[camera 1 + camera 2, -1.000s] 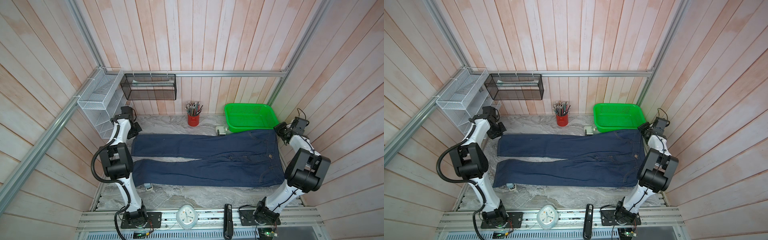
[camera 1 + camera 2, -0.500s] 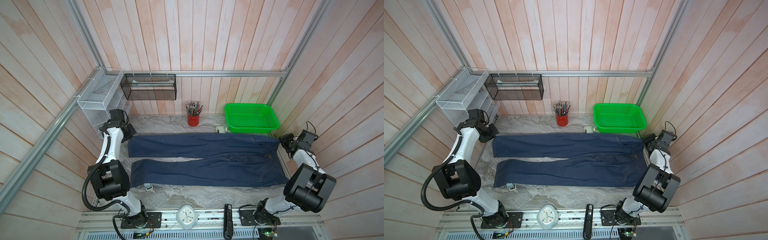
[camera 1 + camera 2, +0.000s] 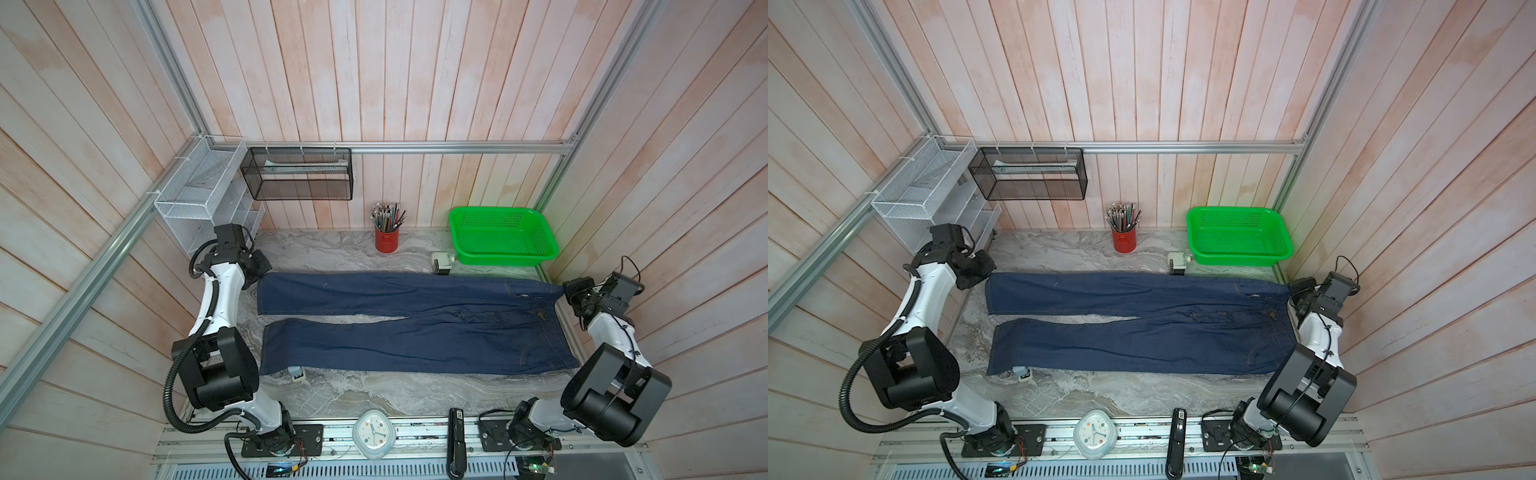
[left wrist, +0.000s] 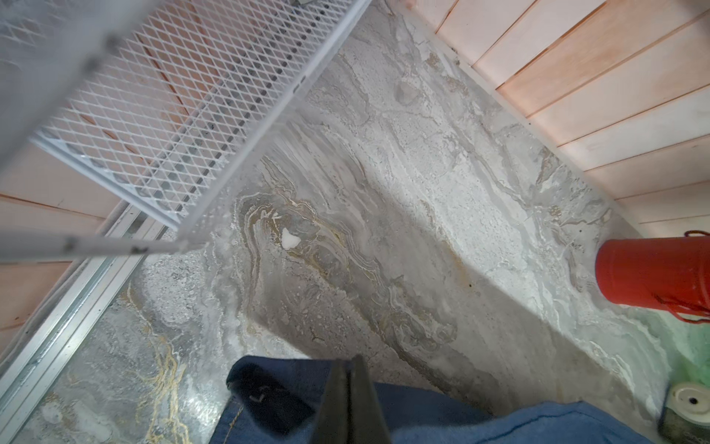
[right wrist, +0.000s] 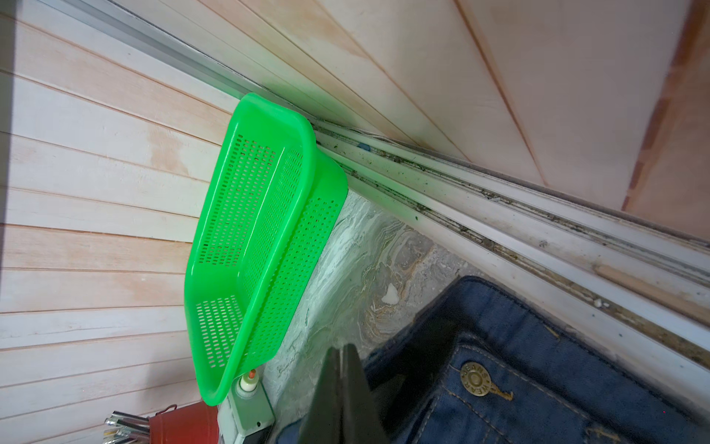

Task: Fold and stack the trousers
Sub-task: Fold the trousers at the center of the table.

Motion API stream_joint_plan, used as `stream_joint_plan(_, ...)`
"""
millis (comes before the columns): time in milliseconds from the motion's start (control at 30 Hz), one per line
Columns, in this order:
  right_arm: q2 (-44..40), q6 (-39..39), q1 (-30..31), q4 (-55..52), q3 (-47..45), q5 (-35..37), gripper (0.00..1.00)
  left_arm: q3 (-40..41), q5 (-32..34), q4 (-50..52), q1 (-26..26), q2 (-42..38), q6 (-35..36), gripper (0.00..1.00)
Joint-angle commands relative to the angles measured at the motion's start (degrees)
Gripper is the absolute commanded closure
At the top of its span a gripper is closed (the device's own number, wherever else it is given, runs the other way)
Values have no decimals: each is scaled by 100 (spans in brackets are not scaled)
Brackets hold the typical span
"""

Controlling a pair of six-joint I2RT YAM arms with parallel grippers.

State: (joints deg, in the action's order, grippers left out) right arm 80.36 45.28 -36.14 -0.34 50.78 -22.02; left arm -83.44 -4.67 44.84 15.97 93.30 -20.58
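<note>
Trousers (image 3: 415, 332) spread flat, far corners pinched for a first fold

Nearest, on the metal rail, sit a white clock (image 3: 373, 428) and a black handheld device (image 3: 456, 432). Beyond them lies a marble table (image 3: 374, 392). The dark blue trousers stretch across it, unfolded. The waistband is at the right, and both legs run left with a narrow gap between them. A small white object (image 3: 298, 374) pokes out from under the near leg's hem.

At the far left, the left gripper (image 4: 350, 365) has its jaws pressed together on the far leg's hem corner, apparently pinching the cloth. At the far right, the right gripper (image 5: 343, 351) is closed just as narrowly at the far waistband corner, where the denim rises up to it.

Farther back stand a red cup of pencils (image 3: 386, 241), a small white-and-green gadget (image 3: 442, 262) just beside the trousers' far edge, and a green basket (image 3: 503, 262). A black mesh shelf (image 3: 297, 174) and a white mesh rack (image 3: 199, 187) hang on the walls.

Risks, as a judgement: each pinch takes only a corner, so the heavy denim could slip free when lifted. The half-hidden object could be dragged along or leave a lump in the fold. The left arm sits close to the white rack and could bump it.

Readable writing: the brass waist button (image 5: 475, 378) is stamped "JEANS WEAR". The clock's numerals are too small to read.
</note>
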Motion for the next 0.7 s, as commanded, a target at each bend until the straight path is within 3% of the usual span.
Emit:
stream_joint_plan(0,60,83,-2,191,-69,-165,100,-97,194,-150,-233,218,-169,100)
stream_joint_plan(133,84,97,15,218,-64,-178,100,-365,456,59,-774,677,-8,100)
stream_joint_plan(367,105,93,61,194,-50,-191,100,-691,835,402,-1090,1114,291,100)
stream_joint_plan(667,-196,59,73,24,-160,-5,100,115,1633,-27,-865,-307,238,100)
